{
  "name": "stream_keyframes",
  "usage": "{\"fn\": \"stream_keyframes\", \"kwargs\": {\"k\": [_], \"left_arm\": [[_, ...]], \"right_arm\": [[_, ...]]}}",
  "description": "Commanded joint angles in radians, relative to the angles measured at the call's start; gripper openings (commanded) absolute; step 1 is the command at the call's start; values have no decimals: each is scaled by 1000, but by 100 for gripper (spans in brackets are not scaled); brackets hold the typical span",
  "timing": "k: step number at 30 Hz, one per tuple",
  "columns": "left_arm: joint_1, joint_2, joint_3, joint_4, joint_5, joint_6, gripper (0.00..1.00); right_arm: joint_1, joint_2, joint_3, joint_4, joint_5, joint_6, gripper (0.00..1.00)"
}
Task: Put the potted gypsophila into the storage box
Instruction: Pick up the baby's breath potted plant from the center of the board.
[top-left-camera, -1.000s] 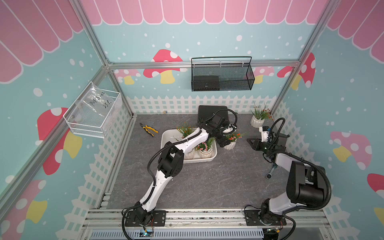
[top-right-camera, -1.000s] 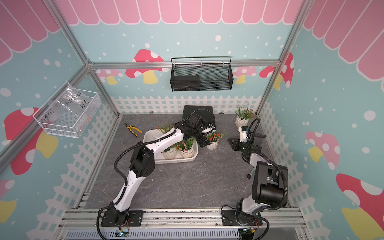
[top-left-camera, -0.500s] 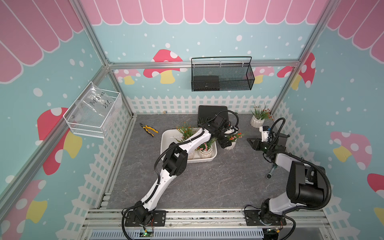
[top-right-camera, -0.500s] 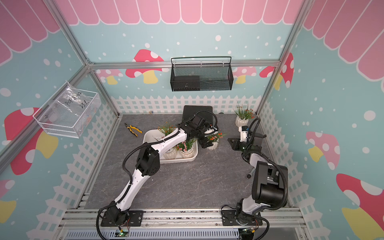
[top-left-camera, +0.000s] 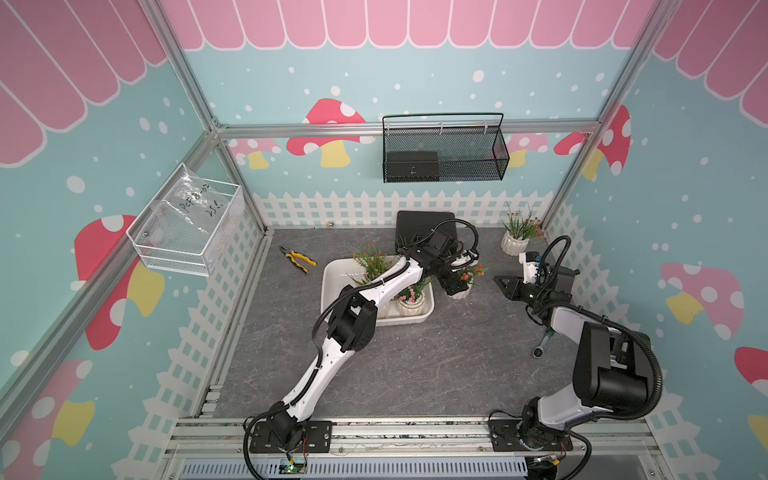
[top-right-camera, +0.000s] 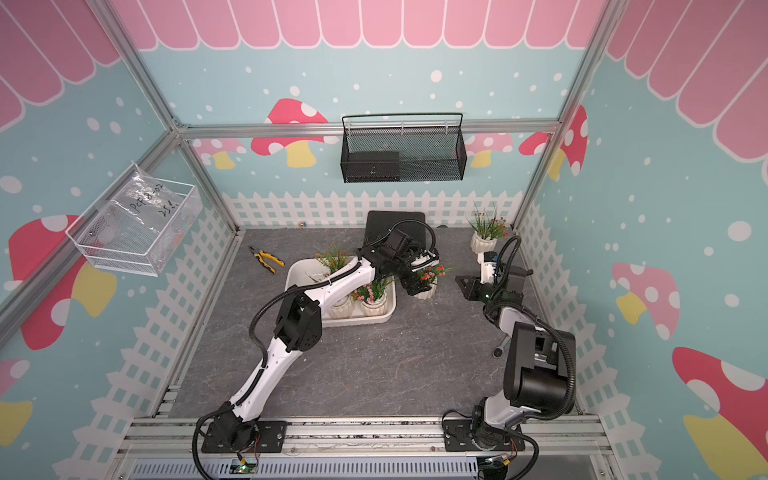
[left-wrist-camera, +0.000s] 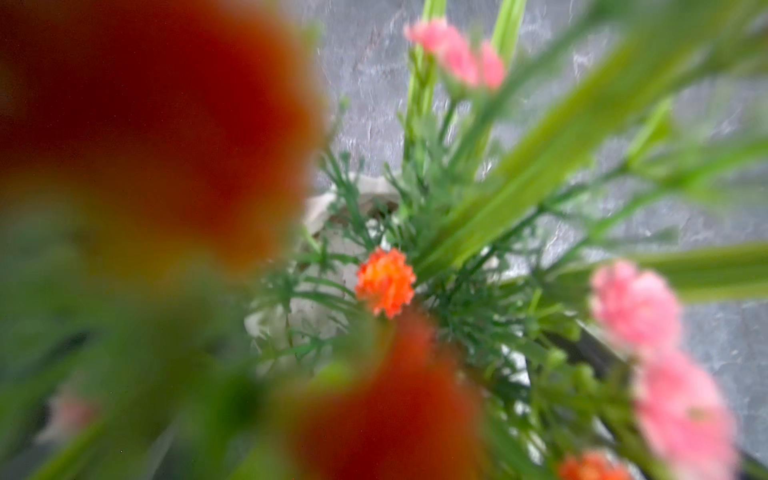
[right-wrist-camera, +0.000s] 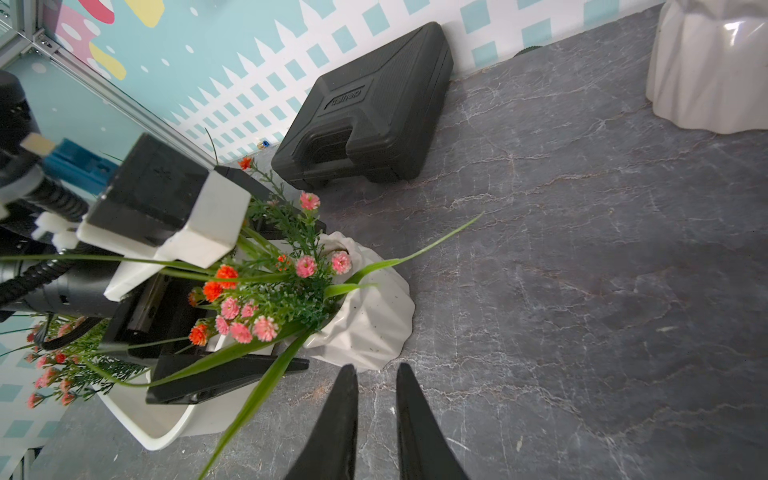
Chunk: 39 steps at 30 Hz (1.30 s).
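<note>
A potted gypsophila (top-left-camera: 460, 291) (top-right-camera: 427, 292), a white ribbed pot (right-wrist-camera: 365, 316) with orange and pink flowers, stands on the grey floor just right of the storage box (top-left-camera: 332, 274) (top-right-camera: 294, 275). My left gripper (top-left-camera: 458, 277) (top-right-camera: 422, 279) is open, and its black fingers (right-wrist-camera: 228, 380) flank this pot. Blurred flowers fill the left wrist view, with the pot (left-wrist-camera: 316, 309) beneath them. Other pots (top-left-camera: 411, 306) stand inside the box. One more pot (top-left-camera: 514, 243) (right-wrist-camera: 715, 75) sits at the back right. My right gripper (top-left-camera: 500, 279) (right-wrist-camera: 376, 370) points at the flanked pot, its jaws narrowly apart with nothing between them.
A black hard case (top-left-camera: 419, 226) (right-wrist-camera: 365, 112) lies at the back wall behind the left gripper. Yellow pliers (top-left-camera: 298, 259) lie left of the box. A small tool (top-left-camera: 542, 345) lies by the right arm. A black mesh basket (top-left-camera: 442, 149) hangs on the back wall.
My left gripper has reached further right and come down over the pot beside the box. The right arm has not moved.
</note>
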Motion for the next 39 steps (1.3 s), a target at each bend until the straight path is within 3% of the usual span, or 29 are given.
{"fn": "stream_keyframes", "kwargs": {"k": [1, 12, 23, 32, 39], "left_arm": [[0, 40, 16, 35, 43, -15, 98], [-6, 44, 4, 22, 23, 6, 94], [-15, 25, 4, 32, 31, 13, 74], [-16, -124, -105, 155, 97, -97, 63], [-23, -274, -221, 197, 41, -119, 57]], "right_arm": [[-8, -8, -18, 23, -21, 2, 21], [-9, -21, -39, 47, -33, 25, 21], [-10, -153, -113, 48, 16, 79, 21], [-28, -268, -177, 3, 69, 130, 24], [-53, -341, -207, -17, 56, 145, 25]]}}
